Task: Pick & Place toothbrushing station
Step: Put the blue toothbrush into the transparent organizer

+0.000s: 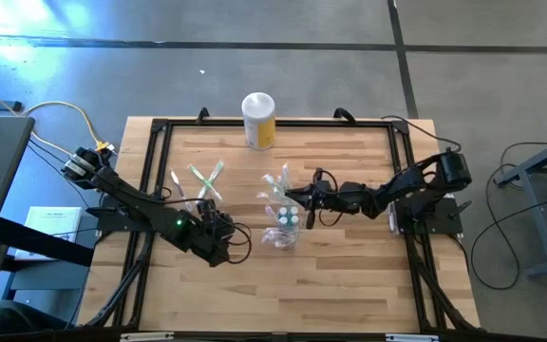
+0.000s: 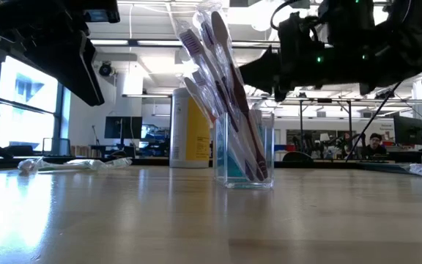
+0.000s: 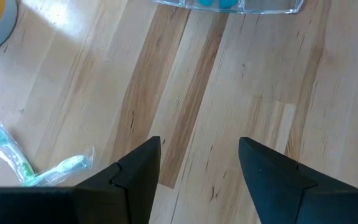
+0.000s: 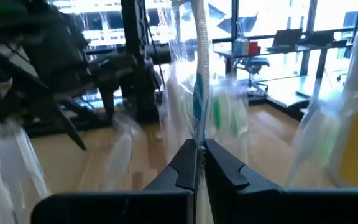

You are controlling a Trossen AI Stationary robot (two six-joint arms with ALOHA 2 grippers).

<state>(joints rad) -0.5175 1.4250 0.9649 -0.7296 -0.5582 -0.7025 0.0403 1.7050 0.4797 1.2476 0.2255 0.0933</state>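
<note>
- toothbrushes in clear wrappers (image 2: 222, 81) are seen standing bundled in a small clear plastic cup (image 2: 245, 150), which sits upright near the middle of the light wooden slatted table (image 1: 340, 285).
- right gripper (image 4: 200, 163) is held just over the cup, its two dark fingers pressed together on one thin wrapped toothbrush (image 4: 199, 68) that rises straight up between them.
- in the high view the right gripper (image 1: 308, 201) is reached in from the table's right side, with the cup (image 1: 284, 226) just beside its tip.
- left gripper (image 3: 199, 163) is hung low over bare wood on the left of the cup, its jaws set apart with nothing between them.
- clear base of the cup (image 3: 229, 5) is caught at the edge of the left wrist view, well ahead of the open fingers (image 3: 140, 167).
- loose wrapped toothbrushes with green accents (image 1: 204, 179) are left lying flat on the table's left half, apart from the cup; a pair of them (image 3: 27, 165) is shown beside the left gripper.
- a tall yellow canister with a white lid (image 1: 258, 120) is stood at the table's far edge, behind the cup and not touching it.
- in the low view the canister (image 2: 190, 130) is partly hidden behind the bundle.
- a person (image 2: 374, 144) is seen seated far off in the room beyond the table.
</note>
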